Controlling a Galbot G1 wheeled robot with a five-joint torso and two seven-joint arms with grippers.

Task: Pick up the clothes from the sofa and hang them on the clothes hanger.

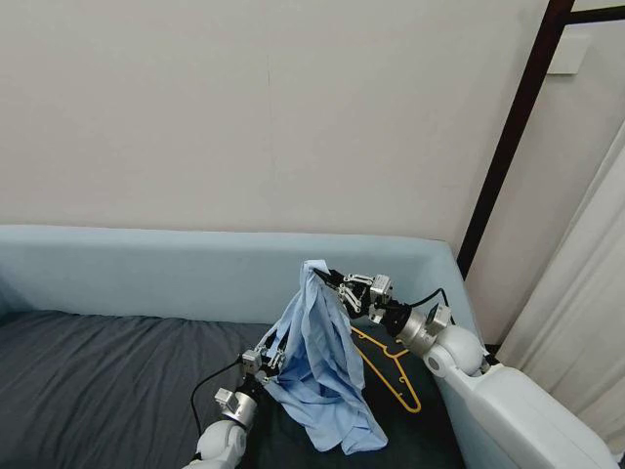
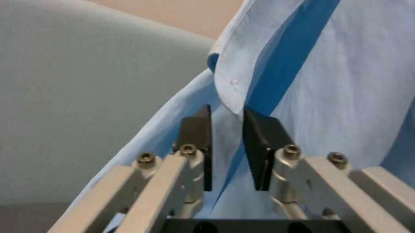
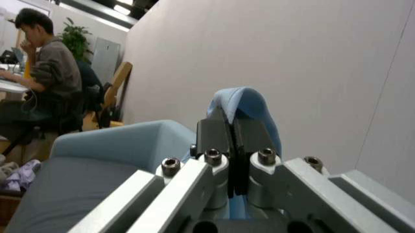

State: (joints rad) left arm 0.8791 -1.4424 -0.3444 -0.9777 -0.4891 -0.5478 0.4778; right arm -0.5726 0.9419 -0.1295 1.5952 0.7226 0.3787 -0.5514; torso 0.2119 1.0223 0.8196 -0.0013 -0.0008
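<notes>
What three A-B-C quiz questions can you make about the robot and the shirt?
1. Where does the hanger lie? A on the sofa seat; B on the wall; C on the floor.
2. What colour is the shirt? A red; B green; C light blue.
3. How is the right pincer? A wide open; B shut on the shirt; C holding the hanger.
Answers: 1 A, it rests on the dark seat. 2 C, the cloth is pale blue. 3 B, it pinches the shirt's top fold.

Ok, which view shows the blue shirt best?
Head view: the whole shirt hangs from the right gripper over the sofa. Left wrist view shows fabric by the open left gripper; right wrist view, one pinched fold.
</notes>
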